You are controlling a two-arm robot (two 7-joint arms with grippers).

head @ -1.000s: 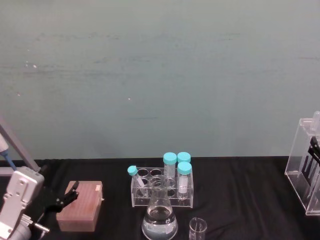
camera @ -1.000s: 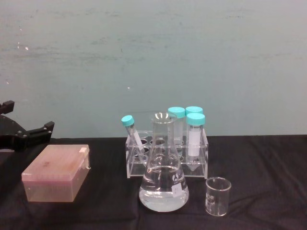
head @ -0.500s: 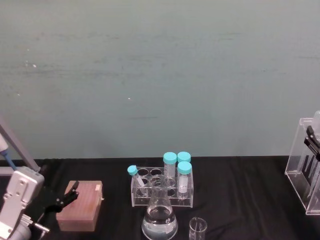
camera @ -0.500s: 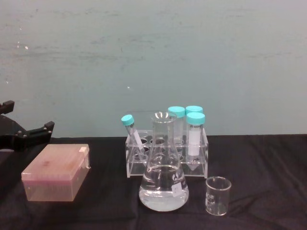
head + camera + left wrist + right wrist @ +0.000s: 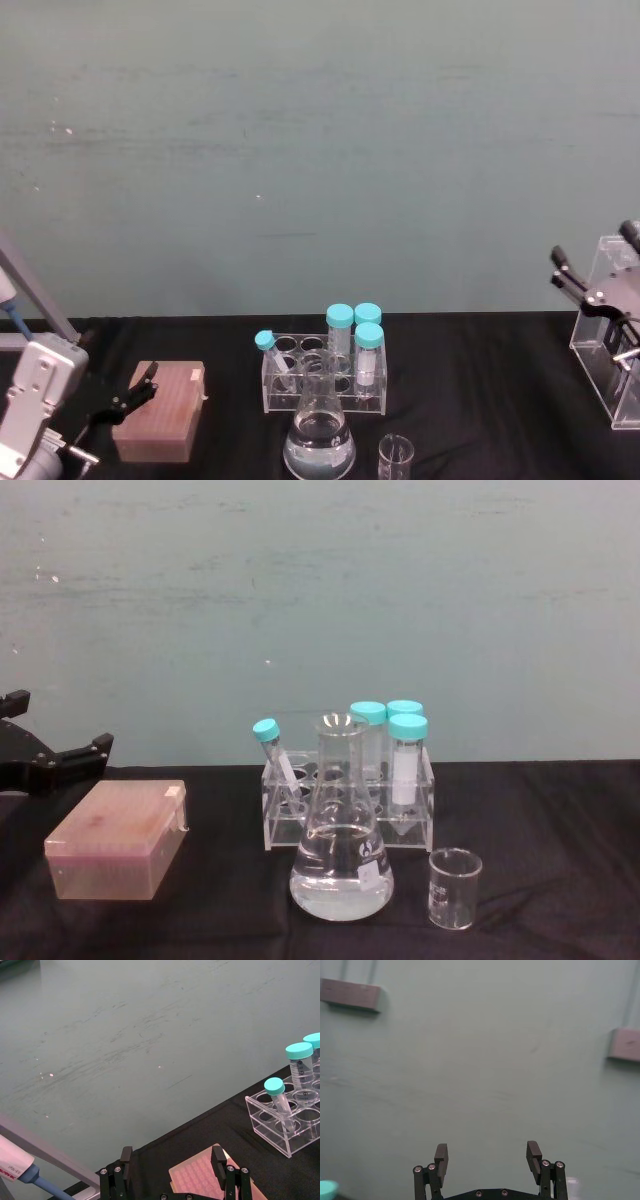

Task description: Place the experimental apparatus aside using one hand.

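Observation:
The conical flask (image 5: 320, 441) (image 5: 341, 832) holds clear liquid and stands at the table's front centre. A small glass beaker (image 5: 396, 456) (image 5: 455, 887) sits just to its right. A tall clear acrylic rack (image 5: 603, 345) stands at the far right edge. My right gripper (image 5: 592, 245) (image 5: 487, 1154) hovers open in front of that rack's top, holding nothing and facing the wall. At the far left my left gripper (image 5: 140, 388) (image 5: 70, 755) (image 5: 171, 1160) is open beside the pink box.
Behind the flask stands a low clear tube rack (image 5: 325, 378) (image 5: 350, 802) (image 5: 287, 1122) with several teal-capped tubes. A pink tip box (image 5: 160, 412) (image 5: 118, 838) (image 5: 200, 1180) lies at the left. A pipette (image 5: 20, 1172) leans at the far left. Black cloth covers the table.
My right gripper has risen out of the tall rack at the right edge and shifted left, into fuller view. The left arm and the glassware have not moved.

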